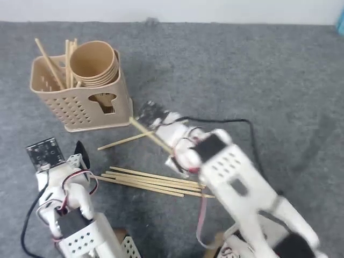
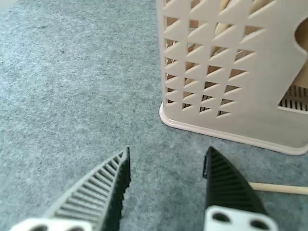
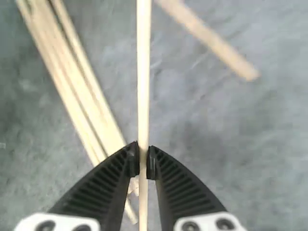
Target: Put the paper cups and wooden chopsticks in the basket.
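The beige basket (image 1: pixel 80 105) stands at the back left with stacked paper cups (image 1: pixel 95 62) and some wooden chopsticks (image 1: pixel 51 64) in it. My right gripper (image 3: pixel 143 153) is shut on one chopstick (image 3: pixel 143 72), which runs lengthwise out between the fingers. In the high view this gripper (image 1: pixel 153 119) is just right of the basket, its chopstick (image 1: pixel 141 128) pointing toward the basket's corner. Several loose chopsticks (image 1: pixel 156 183) lie on the carpet. My left gripper (image 2: pixel 168 159) is open and empty, low in front of the basket (image 2: pixel 231 72).
A single chopstick (image 1: pixel 121 141) lies between the basket and the pile, and its end (image 2: pixel 279 188) is close to my left gripper. Grey carpet covers the table. A black cable (image 1: pixel 236 122) loops behind the right arm.
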Robot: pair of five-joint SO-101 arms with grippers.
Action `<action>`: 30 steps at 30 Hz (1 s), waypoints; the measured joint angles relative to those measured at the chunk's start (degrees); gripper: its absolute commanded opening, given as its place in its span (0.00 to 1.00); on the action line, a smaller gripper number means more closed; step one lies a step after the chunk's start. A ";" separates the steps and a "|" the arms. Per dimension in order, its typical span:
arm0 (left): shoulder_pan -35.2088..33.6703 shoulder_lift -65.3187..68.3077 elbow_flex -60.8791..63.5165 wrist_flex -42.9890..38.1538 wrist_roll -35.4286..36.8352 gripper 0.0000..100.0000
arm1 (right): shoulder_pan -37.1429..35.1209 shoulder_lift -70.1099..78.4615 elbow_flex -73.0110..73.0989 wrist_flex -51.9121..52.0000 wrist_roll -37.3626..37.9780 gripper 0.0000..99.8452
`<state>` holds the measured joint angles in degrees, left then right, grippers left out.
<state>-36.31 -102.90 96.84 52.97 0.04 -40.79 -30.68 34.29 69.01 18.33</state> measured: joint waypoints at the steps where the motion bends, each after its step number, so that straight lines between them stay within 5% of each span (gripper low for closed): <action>1: 0.00 0.00 0.00 0.00 0.00 0.24 | 0.79 -3.34 0.00 -0.26 -0.18 0.01; 6: 0.00 0.00 0.00 0.00 0.00 0.24 | 1.49 -18.64 0.00 -9.32 -3.78 0.01; 11: 0.00 0.00 0.00 0.00 0.00 0.24 | 1.49 -24.09 -0.09 -29.89 -14.86 0.01; 15: 0.00 0.00 0.00 0.00 0.00 0.24 | 1.49 -22.33 -0.70 -47.12 -16.35 0.01; 22: 0.00 0.00 0.00 0.00 0.00 0.24 | -2.11 -2.55 -17.67 -62.51 -17.58 0.01; 30: 0.00 0.00 0.00 0.00 0.00 0.24 | -8.79 32.35 -55.47 -55.65 -23.65 0.01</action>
<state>-36.31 -102.90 96.84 52.97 0.04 -49.58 1.67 -21.19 13.36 -5.32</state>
